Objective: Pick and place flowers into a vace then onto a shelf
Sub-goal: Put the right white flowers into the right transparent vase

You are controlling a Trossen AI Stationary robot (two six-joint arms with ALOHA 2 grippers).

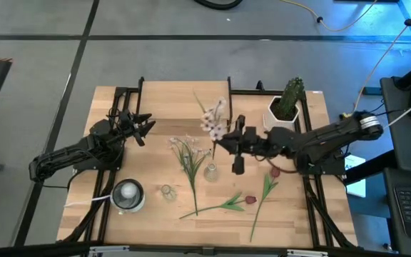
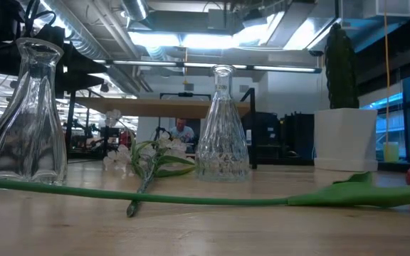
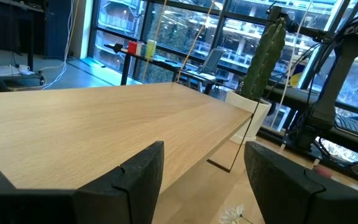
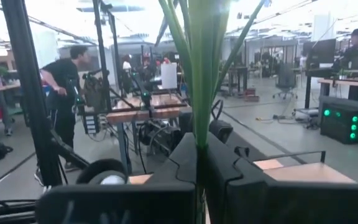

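Jaws of the right gripper (image 1: 228,143) are closed on 1 white-blossom flower stem (image 1: 215,123), held over mid-worktop above the small glass vase (image 1: 210,171) for insertion. Jaws of the left gripper (image 1: 143,126) are part open, empty, parked beside the shelf (image 3: 104,118). Remaining flowers (image 1: 223,205) lie from mid-worktop to the front; open worktop (image 1: 155,96) is available around the vase.
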